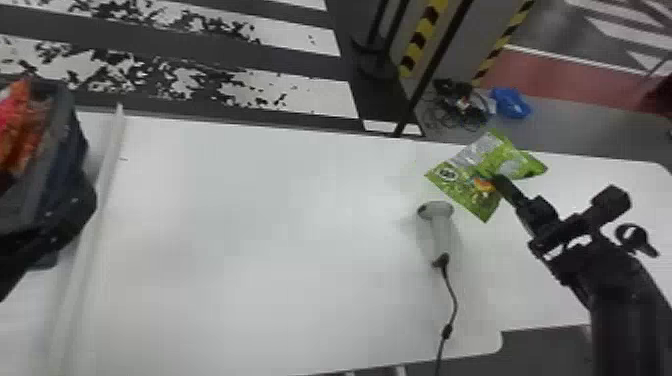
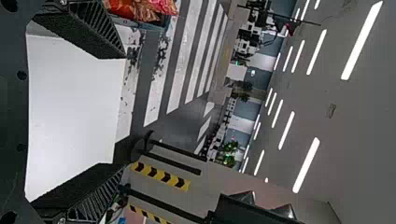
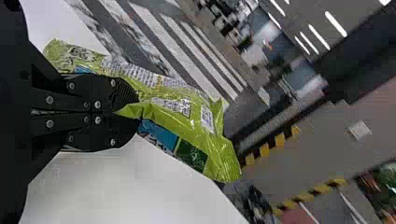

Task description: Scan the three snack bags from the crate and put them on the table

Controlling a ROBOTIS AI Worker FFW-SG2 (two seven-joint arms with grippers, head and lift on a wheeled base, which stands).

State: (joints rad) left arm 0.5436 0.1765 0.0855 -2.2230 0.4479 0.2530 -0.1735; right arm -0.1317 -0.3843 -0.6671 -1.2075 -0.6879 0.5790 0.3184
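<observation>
So the right gripper (image 1: 500, 184) has its two fingers closed together on a green snack bag (image 1: 457, 185), with a fold of it pinched right at the tips. In the right wrist view you can see the bag poking out past those fingers and spreading to one side too, kinda crumpled, with a pale printed panel and a little code patch on it. From the head view it's held at a tilt toward the far side of the white table (image 1: 250, 225), over on the right. The scanner (image 1: 441, 232) is on the table near the bag, a bit closer to the robot and slightly to the left, and its dark cable (image 1: 454, 302) runs off toward the bottom edge. Way over on the left there's the dark crate (image 1: 56, 125) with orange and red snack packaging (image 1: 15, 127) in it. The left gripper (image 1: 60, 227) is by the crate's near right side, and its own wrist view has the fingers spread wide with nothing between them. There's a pale raised strip (image 1: 107, 150) on the white surface just right of the crate. Past the table you get a floor with worn white stripes (image 1: 305, 95), a pillar (image 1: 452, 50) with yellow and black tape, and some tangled cables (image 1: 462, 107) next to a blue thing (image 1: 510, 102) on the floor.
</observation>
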